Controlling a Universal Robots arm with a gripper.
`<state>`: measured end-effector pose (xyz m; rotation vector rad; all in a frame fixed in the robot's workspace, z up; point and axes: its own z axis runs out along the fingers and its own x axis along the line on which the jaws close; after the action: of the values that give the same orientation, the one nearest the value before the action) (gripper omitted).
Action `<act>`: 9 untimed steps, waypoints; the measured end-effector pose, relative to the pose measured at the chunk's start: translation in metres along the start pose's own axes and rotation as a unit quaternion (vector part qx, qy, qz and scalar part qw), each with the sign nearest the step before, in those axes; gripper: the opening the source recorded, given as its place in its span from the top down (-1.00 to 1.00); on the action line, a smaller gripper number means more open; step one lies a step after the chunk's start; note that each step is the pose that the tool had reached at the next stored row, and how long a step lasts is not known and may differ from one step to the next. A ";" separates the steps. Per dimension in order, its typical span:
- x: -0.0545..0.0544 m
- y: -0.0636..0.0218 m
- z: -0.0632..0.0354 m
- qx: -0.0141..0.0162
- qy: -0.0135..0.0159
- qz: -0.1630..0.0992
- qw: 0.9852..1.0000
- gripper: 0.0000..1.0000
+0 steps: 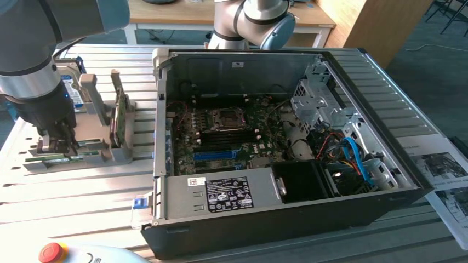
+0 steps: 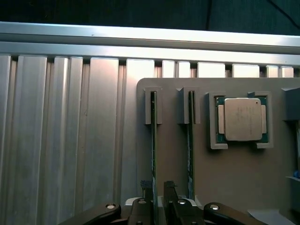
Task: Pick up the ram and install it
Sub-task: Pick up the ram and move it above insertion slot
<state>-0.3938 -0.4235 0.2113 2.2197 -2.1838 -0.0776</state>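
Two green ram sticks stand on edge in slots of a grey holder [image 2: 243, 173]. The ram [image 2: 153, 140] nearest my gripper runs straight down between my fingertips. A second stick [image 2: 191, 140] stands parallel beside it. My gripper [image 2: 157, 194] is lowered over the middle of the first stick, one finger [image 2: 146, 193] close against it and the other a small gap away, so it is open around the stick. At the exterior view's left, the gripper [image 1: 57, 143] is down on the holder, just above the ram [image 1: 51, 160].
A silver CPU [image 2: 242, 119] sits in a pocket of the holder beside the sticks. A blue-labelled hard drive [image 1: 69, 90] stands behind the arm. The open computer case [image 1: 292, 203] lies at centre, with a blue motherboard slot [image 1: 219, 155]. A red stop button [image 1: 50, 251] sits at the front.
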 end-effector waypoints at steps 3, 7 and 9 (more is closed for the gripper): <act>0.000 0.0000 0.0001 0.000 0.000 -0.006 1.000 0.53; 0.000 0.0000 0.0002 0.000 0.001 -0.011 1.000 0.53; 0.000 0.0000 0.0002 0.000 0.001 -0.011 1.000 0.53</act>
<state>-0.3938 -0.4235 0.2111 2.2431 -2.1591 -0.0771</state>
